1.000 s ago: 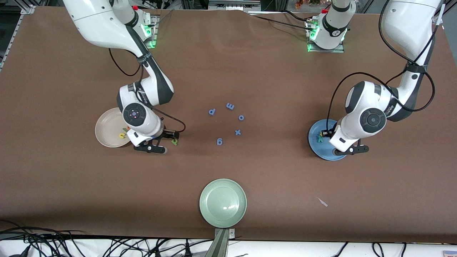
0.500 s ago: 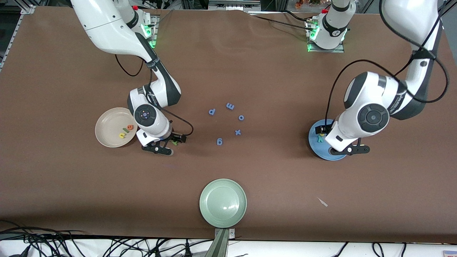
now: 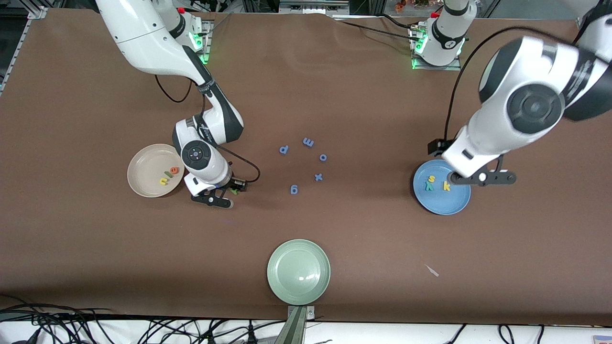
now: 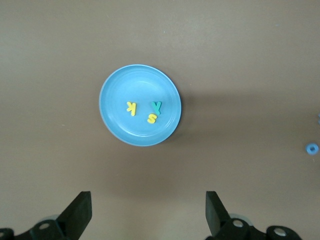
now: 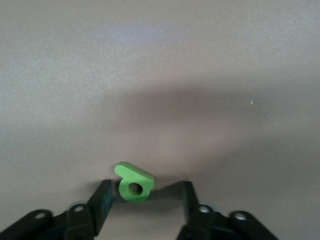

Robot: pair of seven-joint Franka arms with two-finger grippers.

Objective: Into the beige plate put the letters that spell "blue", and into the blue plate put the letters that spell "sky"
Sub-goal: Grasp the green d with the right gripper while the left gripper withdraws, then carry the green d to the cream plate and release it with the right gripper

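On the brown surface [image 3: 334, 95], the beige plate [image 3: 143, 184] holds yellow u [image 3: 163, 181], green l [image 3: 168, 174] and orange e [image 3: 174, 170]. Right pincer [image 3: 233, 189] sits low by the green b [image 3: 234, 190]. Blue plate [image 3: 442, 203] carries s [image 3: 431, 179], y [image 3: 429, 187], k [image 3: 446, 186]; left pincer [image 3: 483, 177] hovers above its rim.

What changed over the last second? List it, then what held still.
The left tool rose off the blue plate, leaving s, k and y in it. The right tool came down beside the beige plate to straddle the green b, closing in. The purple letters and green plate stayed put.
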